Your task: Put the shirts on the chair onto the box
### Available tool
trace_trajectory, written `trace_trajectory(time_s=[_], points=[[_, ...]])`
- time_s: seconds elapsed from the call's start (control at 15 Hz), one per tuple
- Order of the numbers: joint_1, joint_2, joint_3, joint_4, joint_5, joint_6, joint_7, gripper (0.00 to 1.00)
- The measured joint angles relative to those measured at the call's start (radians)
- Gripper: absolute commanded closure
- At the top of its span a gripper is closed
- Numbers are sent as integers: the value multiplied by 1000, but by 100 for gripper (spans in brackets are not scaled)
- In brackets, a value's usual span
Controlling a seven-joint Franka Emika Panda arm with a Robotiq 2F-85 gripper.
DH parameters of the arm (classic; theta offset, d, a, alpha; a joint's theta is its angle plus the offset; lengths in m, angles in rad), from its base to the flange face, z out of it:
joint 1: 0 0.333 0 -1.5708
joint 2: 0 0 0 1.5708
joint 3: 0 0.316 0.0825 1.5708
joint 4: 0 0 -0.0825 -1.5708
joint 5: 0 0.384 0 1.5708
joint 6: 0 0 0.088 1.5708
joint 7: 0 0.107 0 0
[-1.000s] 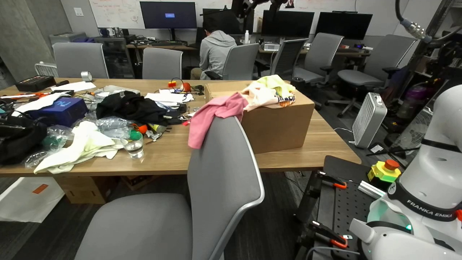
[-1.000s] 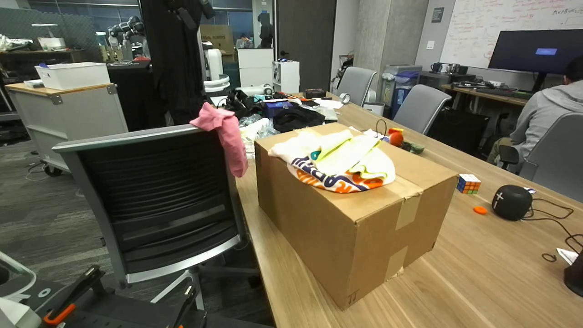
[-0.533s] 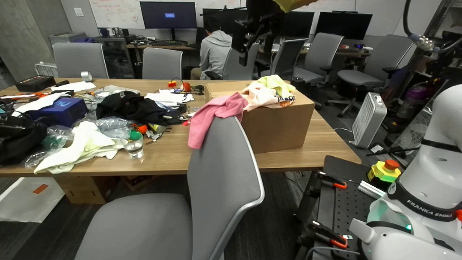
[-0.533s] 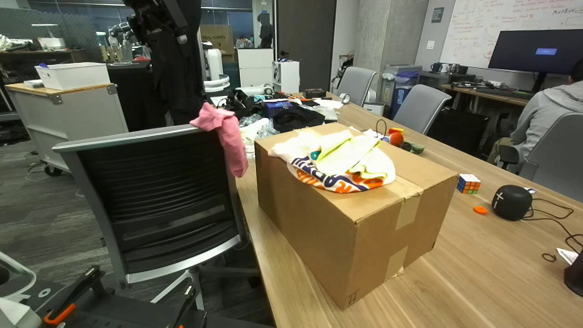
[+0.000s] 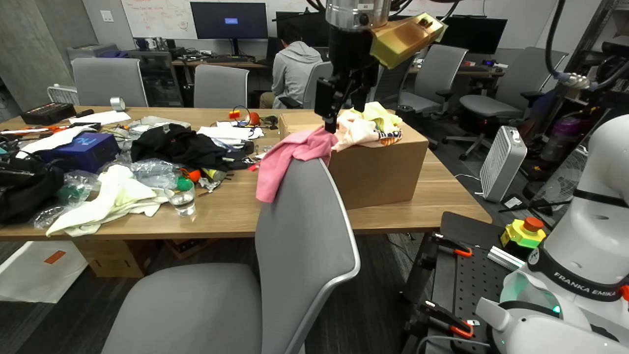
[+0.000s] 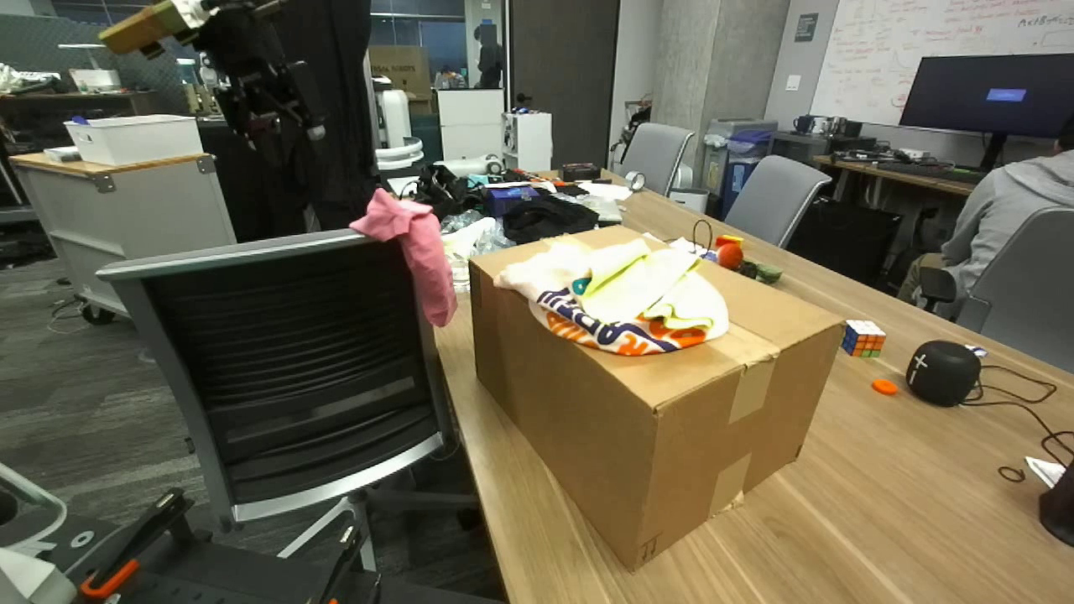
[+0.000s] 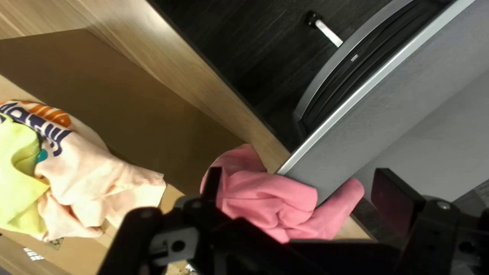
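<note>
A pink shirt (image 5: 295, 153) hangs over the top corner of the grey chair's backrest (image 5: 309, 236). It also shows in an exterior view (image 6: 422, 264) and the wrist view (image 7: 263, 194). The cardboard box (image 6: 562, 411) stands on the table beside the chair. A white printed shirt (image 6: 600, 334) and a yellow shirt (image 6: 638, 289) lie bunched on its top; the wrist view shows them too, white (image 7: 91, 172) and yellow (image 7: 17, 164). My gripper (image 5: 345, 117) is open and empty above the pink shirt. In the wrist view its fingers (image 7: 301, 194) stand wide apart with the pink shirt between and below them.
The wooden table (image 5: 226, 206) holds a pale yellow cloth (image 5: 113, 201), a glass of water (image 5: 183, 199), a black cloth (image 5: 172, 145) and a blue box (image 5: 83, 150) left of the chair. A Rubik's cube (image 6: 863, 338) and black speaker (image 6: 943, 372) stand beyond the box.
My gripper has come down from the top of the view towards the pink shirt, open throughout. The shirts, chair and box have not moved.
</note>
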State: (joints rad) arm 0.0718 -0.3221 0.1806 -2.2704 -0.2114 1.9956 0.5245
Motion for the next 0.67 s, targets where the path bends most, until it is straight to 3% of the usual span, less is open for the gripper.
trace_trajectory(time_s=[0.33,0.67], points=[[18,35,10,-38,78,80,-26,0],[18,84,12,-58,69,188,-24,0]])
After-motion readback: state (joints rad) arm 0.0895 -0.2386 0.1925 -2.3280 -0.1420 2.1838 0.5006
